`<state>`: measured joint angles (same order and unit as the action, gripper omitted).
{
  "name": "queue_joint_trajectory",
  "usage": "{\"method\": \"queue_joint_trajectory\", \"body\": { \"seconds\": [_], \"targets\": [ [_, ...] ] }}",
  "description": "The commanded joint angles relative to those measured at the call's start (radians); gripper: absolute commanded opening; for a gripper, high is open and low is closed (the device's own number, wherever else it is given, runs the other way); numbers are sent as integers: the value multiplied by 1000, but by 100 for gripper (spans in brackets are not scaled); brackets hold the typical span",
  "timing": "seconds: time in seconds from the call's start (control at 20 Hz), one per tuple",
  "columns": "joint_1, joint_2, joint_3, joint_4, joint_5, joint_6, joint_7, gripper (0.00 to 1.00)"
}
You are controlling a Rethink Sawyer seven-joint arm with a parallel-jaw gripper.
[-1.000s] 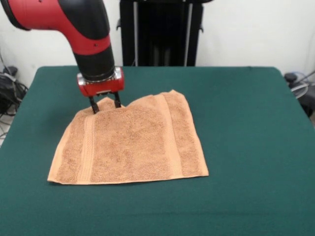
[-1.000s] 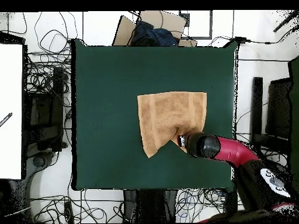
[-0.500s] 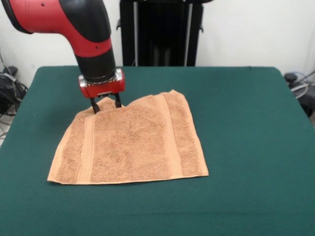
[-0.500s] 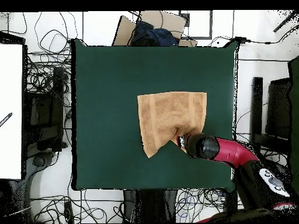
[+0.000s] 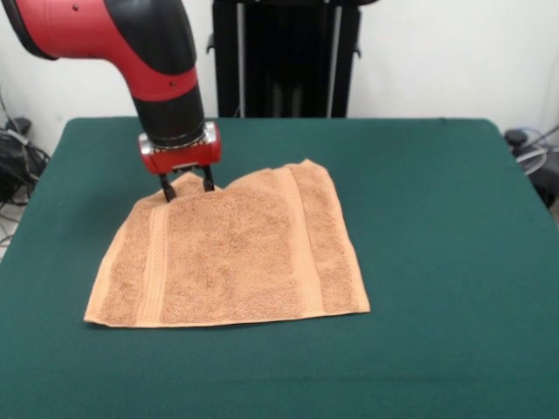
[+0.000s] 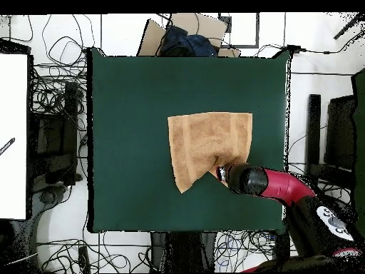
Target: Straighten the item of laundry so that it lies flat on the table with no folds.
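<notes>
The light orange-tan towel point(image 5: 231, 253) lies left of centre on the dark green table point(image 5: 437, 218). Most of it is flat, but its far edge by the robot is bunched and uneven, with a corner tucked in. In the overhead view the towel point(image 6: 207, 143) shows a notch at its lower right, on the table point(image 6: 128, 107). My gripper point(image 5: 186, 185) points straight down at that bunched far-left edge. Its two fingers stand apart, with their tips at the cloth and a small hump of towel between them. It also shows in the overhead view point(image 6: 222, 172).
The black pedestal point(image 5: 284, 57) stands behind the table's far edge. Cables and dark gear point(image 5: 17, 157) lie beside the table's left side. Boxes and cables point(image 6: 185, 32) surround the table in the overhead view.
The arm has shifted very slightly and the gripper stays at the towel's far-left edge. The towel's shape looks the same.
</notes>
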<state>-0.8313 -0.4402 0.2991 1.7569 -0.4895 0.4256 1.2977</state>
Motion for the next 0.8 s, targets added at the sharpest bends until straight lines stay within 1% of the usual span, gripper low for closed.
{"method": "queue_joint_trajectory", "body": {
  "seconds": [0.05,0.25,0.4,0.5,0.8],
  "targets": [
    [4,54,15,-76,-94,-98,25,100],
    [9,67,11,-53,-89,-97,40,100],
    [27,49,-3,5,-81,-130,90,100],
    [55,23,-22,32,-80,-148,124,100],
    [88,21,-54,47,-84,-188,145,100]
  ]
}}
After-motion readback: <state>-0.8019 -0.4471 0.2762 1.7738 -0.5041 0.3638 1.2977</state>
